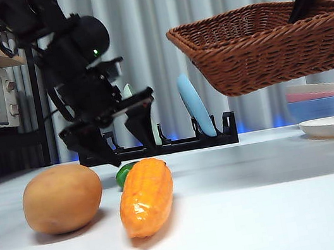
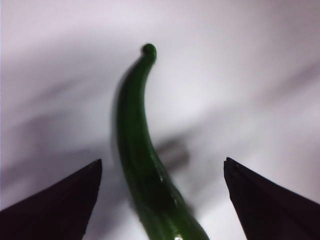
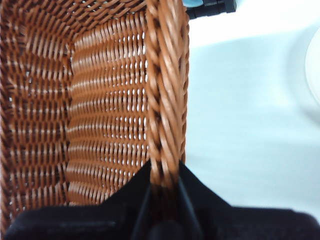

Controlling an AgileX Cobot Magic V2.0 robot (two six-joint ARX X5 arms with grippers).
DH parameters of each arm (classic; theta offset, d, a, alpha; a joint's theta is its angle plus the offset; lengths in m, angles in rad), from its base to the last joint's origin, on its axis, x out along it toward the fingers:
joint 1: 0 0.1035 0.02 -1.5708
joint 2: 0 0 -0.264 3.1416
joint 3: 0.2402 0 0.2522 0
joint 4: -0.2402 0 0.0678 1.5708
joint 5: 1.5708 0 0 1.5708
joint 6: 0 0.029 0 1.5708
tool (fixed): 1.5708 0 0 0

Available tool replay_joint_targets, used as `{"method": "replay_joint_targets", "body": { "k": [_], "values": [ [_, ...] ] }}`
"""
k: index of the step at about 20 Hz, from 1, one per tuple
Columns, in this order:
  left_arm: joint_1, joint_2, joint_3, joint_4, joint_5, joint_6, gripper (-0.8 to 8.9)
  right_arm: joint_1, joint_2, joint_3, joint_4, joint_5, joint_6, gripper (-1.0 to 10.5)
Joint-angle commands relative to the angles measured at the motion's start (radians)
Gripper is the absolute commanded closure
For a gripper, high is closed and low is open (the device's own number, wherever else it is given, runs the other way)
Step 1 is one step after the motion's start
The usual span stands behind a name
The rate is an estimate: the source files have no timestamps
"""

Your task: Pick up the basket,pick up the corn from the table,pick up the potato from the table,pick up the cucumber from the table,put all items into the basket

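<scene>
The basket [image 1: 262, 45] is held clear of the table [image 1: 263, 199], tilted, at the upper right of the front view. The right gripper [image 3: 165, 187] is clamped on the basket's braided rim, one jaw inside the wall and one outside, as the right wrist view shows. The pick-up of the basket is judged to be done.

The step in hand is judged to be the pick-up of the cucumber [image 2: 145, 165]. The left gripper [image 1: 119, 142] is seen low over the table, behind the potato [image 1: 63, 199] and the corn [image 1: 145, 196], with its jaws spread wide and nothing held. In the left wrist view the cucumber is seen lying on the table between the two jaw tips, lengthwise to them, nearer one jaw than the other and touched by neither. In the front view only a small green end of it is visible, just behind the corn's upper end.

The next move is judged to call for a short descent, so that the jaws straddle the thicker part of the cucumber, and then a closure across its width. A glossy, slim, curved body is likely to slip or roll if gripped off-centre.

The potato and the corn are seen lying on the table, close together and apart from the basket; neither is yet picked up.
</scene>
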State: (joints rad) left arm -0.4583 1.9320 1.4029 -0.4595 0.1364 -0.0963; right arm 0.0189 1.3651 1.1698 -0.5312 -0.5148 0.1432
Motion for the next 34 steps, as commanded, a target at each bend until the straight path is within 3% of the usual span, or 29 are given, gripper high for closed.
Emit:
{"method": "replay_joint_targets", "body": {
  "k": [1, 4, 5, 8, 12, 16, 22, 25, 28, 30, 33, 34],
  "values": [
    [-0.006, 0.036, -0.001, 0.01, -0.006, 0.022, 4.05, 0.001, -0.005, 0.008, 0.006, -0.01, 0.018, 9.6],
    [-0.006, 0.061, -0.001, 0.019, -0.014, 0.022, 4.16, 0.001, -0.005, 0.008, -0.002, -0.01, 0.018, 9.6],
    [-0.006, 0.063, -0.001, 0.015, -0.027, 0.022, 4.69, 0.001, -0.005, 0.008, -0.005, -0.01, 0.018, 9.6],
    [-0.007, 0.063, -0.001, 0.013, -0.028, 0.056, 8.33, 0.001, -0.005, 0.008, -0.019, -0.01, 0.021, 9.6],
    [-0.005, 0.039, -0.001, -0.049, -0.031, 0.076, 8.21, 0.001, -0.005, 0.008, -0.03, -0.009, 0.021, 9.6],
    [0.002, -0.153, -0.001, -0.127, -0.029, 0.078, 8.21, 0.003, 0.008, 0.008, -0.025, -0.002, 0.024, 9.6],
    [-0.045, -0.48, -0.001, -0.063, -0.006, -0.057, 8.22, 0.058, 0.092, 0.008, -0.013, -0.003, 0.05, 9.6],
    [-0.148, -0.467, -0.001, 0.034, -0.005, -0.14, 8.21, 0.142, 0.137, 0.008, 0.042, -0.003, 0.088, 9.6],
    [-0.26, -0.391, -0.001, 0.079, -0.079, -0.145, 8.21, 0.208, 0.156, 0.008, 0.089, -0.003, 0.124, 9.6],
    [-0.292, -0.327, -0.001, 0.072, -0.154, -0.144, 8.21, 0.23, 0.156, 0.008, 0.105, -0.008, 0.142, 9.6],
    [-0.295, -0.254, -0.001, 0.065, -0.163, -0.139, 8.01, 0.233, 0.156, 0.008, 0.104, -0.01, 0.155, 9.6],
    [-0.295, -0.239, -0.001, 0.058, -0.163, -0.139, 6.84, 0.233, 0.155, 0.008, 0.104, -0.01, 0.155, 9.6]
  ]
}}
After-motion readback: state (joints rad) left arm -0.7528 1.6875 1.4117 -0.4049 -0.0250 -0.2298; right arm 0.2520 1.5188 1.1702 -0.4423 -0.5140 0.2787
